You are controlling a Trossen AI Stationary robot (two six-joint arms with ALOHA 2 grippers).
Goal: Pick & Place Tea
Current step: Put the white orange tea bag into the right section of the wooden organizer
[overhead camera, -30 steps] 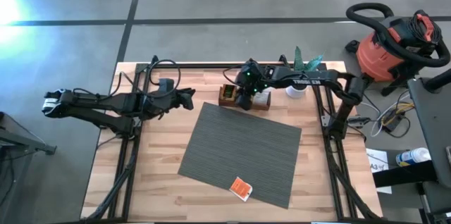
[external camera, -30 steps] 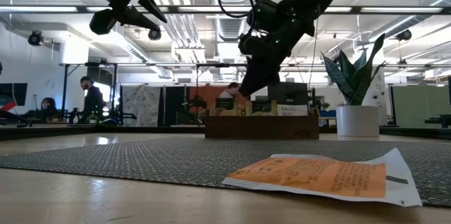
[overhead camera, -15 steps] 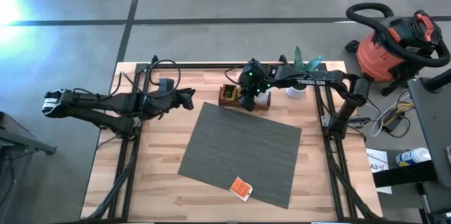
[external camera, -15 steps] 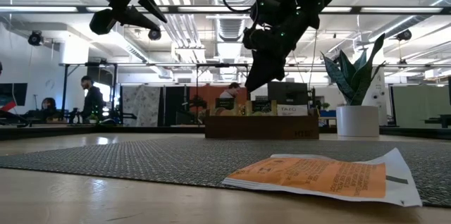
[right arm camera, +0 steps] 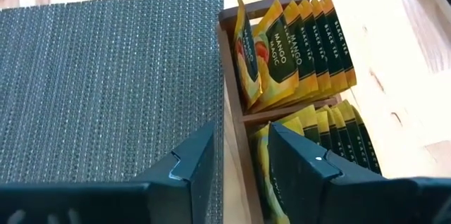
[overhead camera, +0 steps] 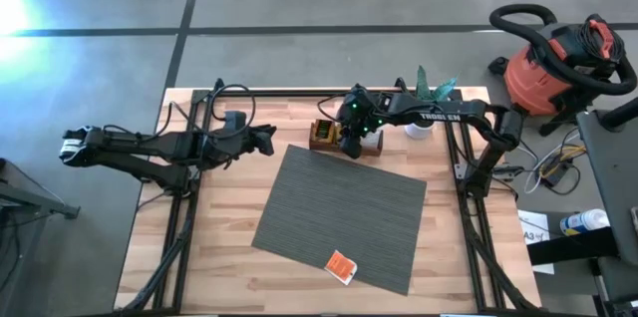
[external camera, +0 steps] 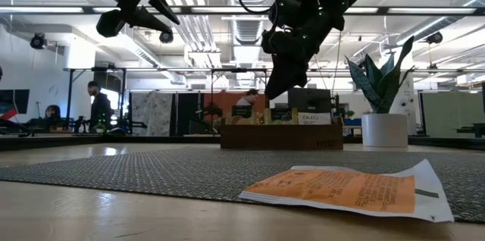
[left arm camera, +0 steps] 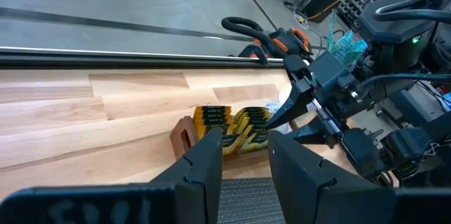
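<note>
the table (overhead camera: 209, 257) is sitting under both arms, with the grey mat (overhead camera: 339, 212) lying slantwise across its middle. at the far edge, just beyond the mat's corner, the wooden tray (right arm camera: 232, 76) is holding its rows of tea sachets (right arm camera: 299, 48), standing on edge in three compartments, yellow and dark with an orange one at the front, and white at the right end. a potted plant (external camera: 383, 101) is standing near the tray's right end.

the left arm is waiting out over the left half of the table, its left gripper (left arm camera: 243, 157) hanging in the air with its fingers parted a little and nothing between them.

now the action: the right gripper (right arm camera: 243, 146) is hanging over the tray, and compared with a second ago it has lifted slightly and drifted along the tray toward the plant; over the last half second it is barely moving at all. its fingers are standing a narrow way apart, straddling the tray's near wall, and i am seeing no sachet between them.

one orange sachet (overhead camera: 342, 266) is already lying flat near the mat's front edge, well apart from the tray, unmoved.

my read: the right arm is settling and lining up over the nearest compartment for the next pick, so the descent into the sachets looks like the coming step, with the tea in the tray still waiting.
</note>
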